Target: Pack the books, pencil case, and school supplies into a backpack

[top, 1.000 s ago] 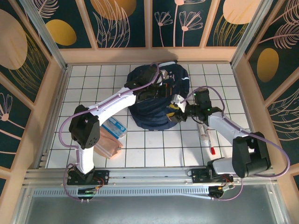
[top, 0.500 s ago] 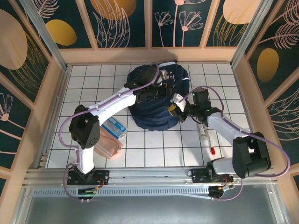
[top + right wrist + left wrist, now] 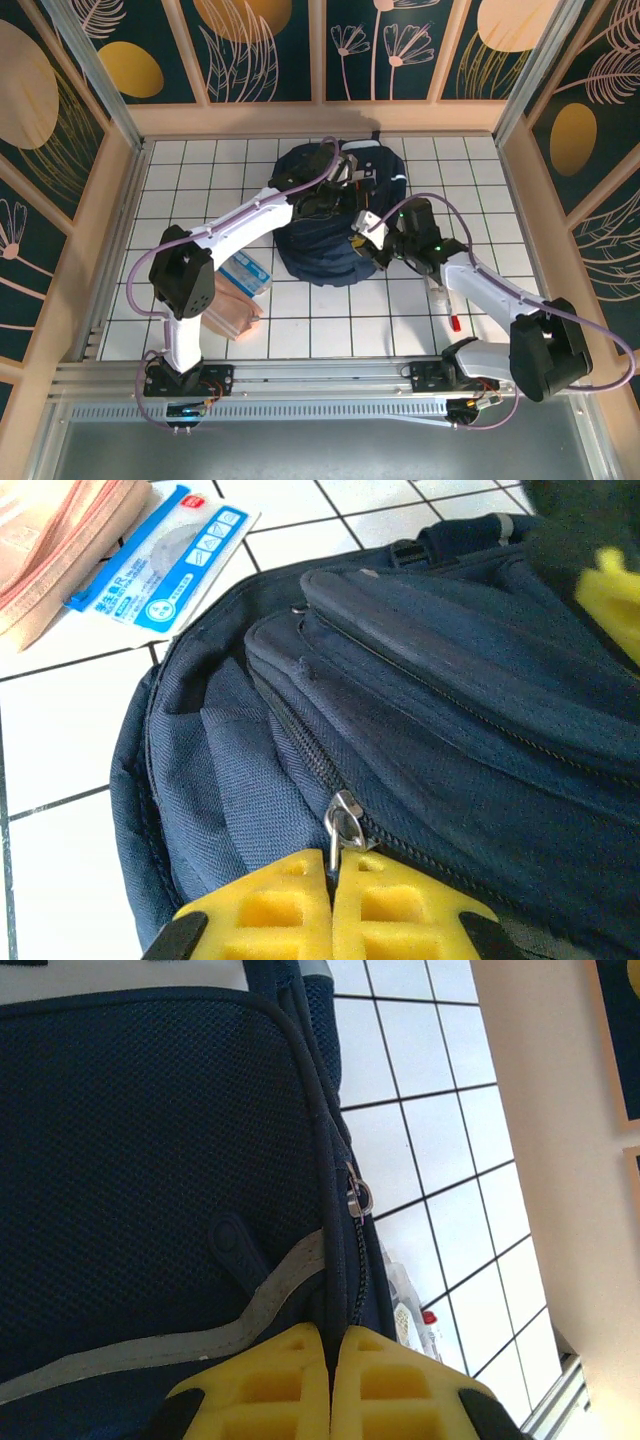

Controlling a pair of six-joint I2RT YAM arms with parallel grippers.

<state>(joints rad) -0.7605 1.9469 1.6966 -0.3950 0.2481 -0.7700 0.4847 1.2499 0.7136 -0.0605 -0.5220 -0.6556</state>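
Observation:
The navy backpack [image 3: 320,235] lies in the middle of the tiled table. My left gripper [image 3: 338,192] is on top of it, and its yellow fingers [image 3: 270,1380] are shut on a fold of the backpack [image 3: 150,1140] beside the zip line. A second metal puller [image 3: 357,1198] hangs free farther along that zip. My right gripper [image 3: 366,243] is at the bag's right near edge. In the right wrist view it [image 3: 330,865] is shut on a metal zipper pull [image 3: 343,825]. A whitish tube [image 3: 437,284] and a red pen [image 3: 453,315] lie to the right. The peach pencil case [image 3: 236,310] lies to the left. The books are out of view.
A blue-and-white flat packet [image 3: 246,271] lies between the pencil case and the backpack, and it shows as well in the right wrist view [image 3: 160,565]. Wooden walls [image 3: 120,200] enclose the table on three sides. A metal rail [image 3: 320,375] runs along the near edge.
My right gripper has shut on the zipper pull and shifted a little left along the backpack's near edge. The left gripper has kept its hold on top.

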